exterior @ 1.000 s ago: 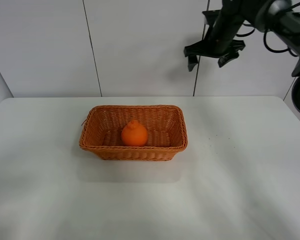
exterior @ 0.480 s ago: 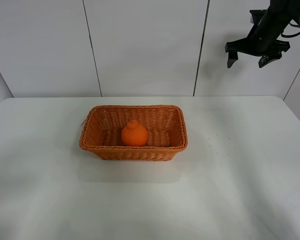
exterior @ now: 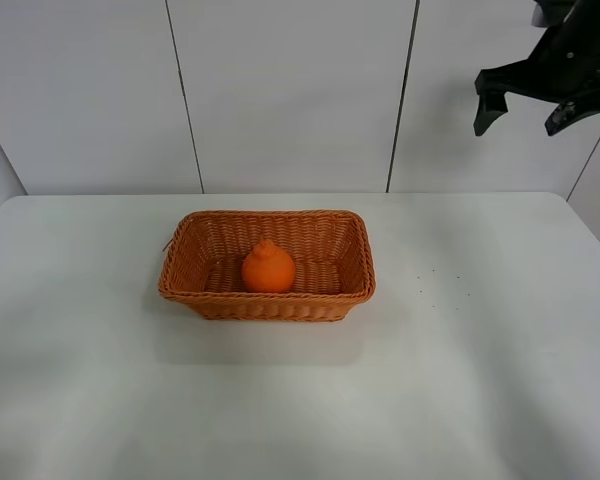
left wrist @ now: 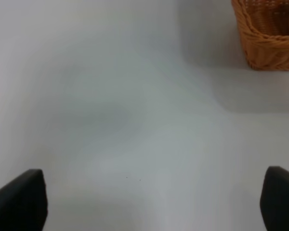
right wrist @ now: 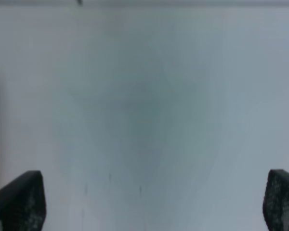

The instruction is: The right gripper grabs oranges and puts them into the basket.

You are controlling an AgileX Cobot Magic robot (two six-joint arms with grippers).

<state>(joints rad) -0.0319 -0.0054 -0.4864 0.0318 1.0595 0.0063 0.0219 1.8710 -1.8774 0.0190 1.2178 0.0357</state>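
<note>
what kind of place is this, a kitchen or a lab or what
Most likely a robot test bench: a bare white table, plain white wall panels, and only a basket with an orange as props.

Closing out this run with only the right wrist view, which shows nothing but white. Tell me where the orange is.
Observer: The orange sits inside the basket, upright on its floor.
Operator: Give me the right tool's position.
Observer: The right tool hangs high at the exterior view's upper right, open and empty, well clear of the basket.
Operator: Report the left tool.
Observer: The left tool is open over bare table, with a basket corner ahead of it.
</note>
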